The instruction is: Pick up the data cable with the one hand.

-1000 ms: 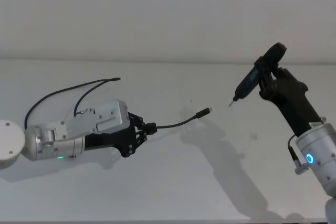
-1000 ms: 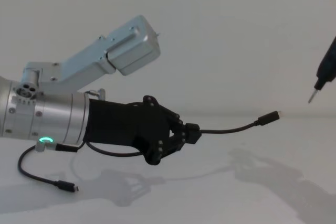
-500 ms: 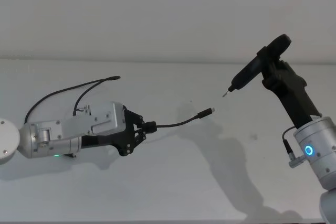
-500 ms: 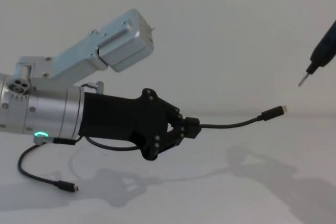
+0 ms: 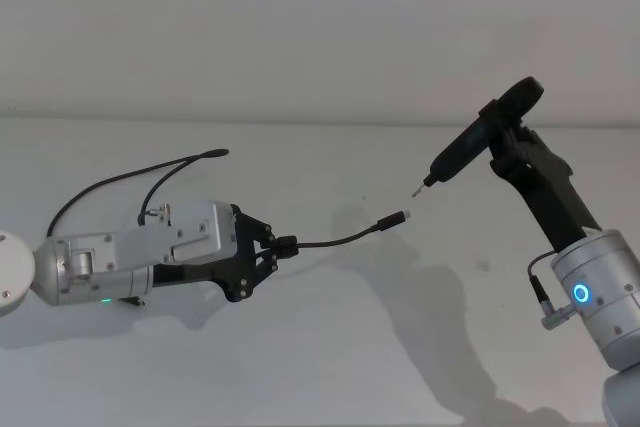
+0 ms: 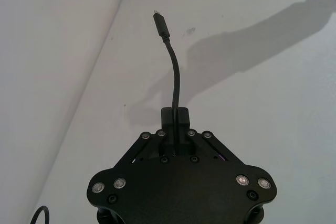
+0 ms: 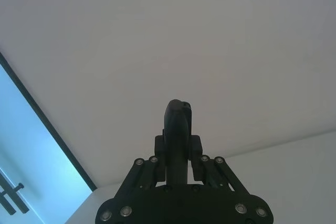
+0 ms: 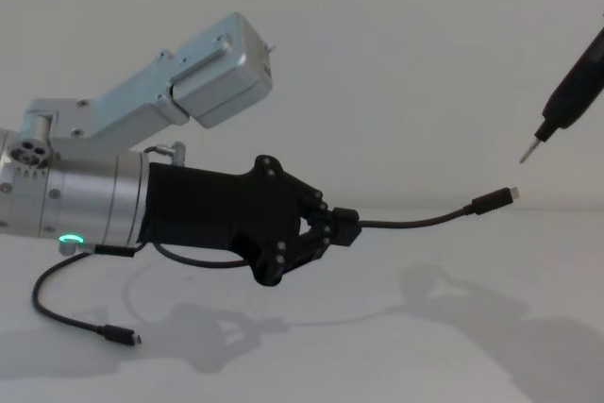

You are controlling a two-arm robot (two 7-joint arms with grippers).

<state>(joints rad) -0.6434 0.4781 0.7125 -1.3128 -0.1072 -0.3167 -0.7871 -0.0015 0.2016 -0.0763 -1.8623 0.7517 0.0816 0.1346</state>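
Fingers [image 5: 268, 249] of the matte black left gripper [image 5: 277, 245] pinched the thin black data cable [image 5: 340, 238]; its unsupported plug end could've drooped or slipped. Right gripper [image 5: 512, 142] clamped a dark tool [image 5: 465, 144].

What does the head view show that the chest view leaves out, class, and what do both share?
Head view alone: the right hand gripping the dark tool. Chest view alone: the short lead's dark plug lying on the table. Both: the left hand shut on the data cable, plug held clear of the table, tool tip near it.
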